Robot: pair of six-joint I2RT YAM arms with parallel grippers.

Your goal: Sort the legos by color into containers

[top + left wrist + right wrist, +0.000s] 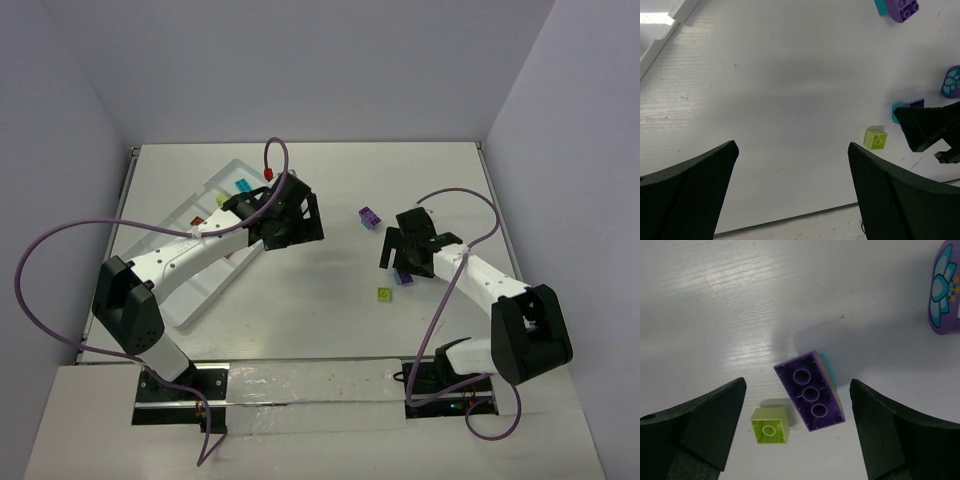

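Jaws wide apart, empty: right pincer (797, 384) above purple brick (810, 397), left pincer (792, 146) above table (790, 75).

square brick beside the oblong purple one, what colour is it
The square brick is lime green, clearest in the right wrist view.

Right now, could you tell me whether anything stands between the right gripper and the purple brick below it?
Nothing visible does: the purple brick lies uncovered between the open fingers of the right gripper. The lime brick sits close beside it.
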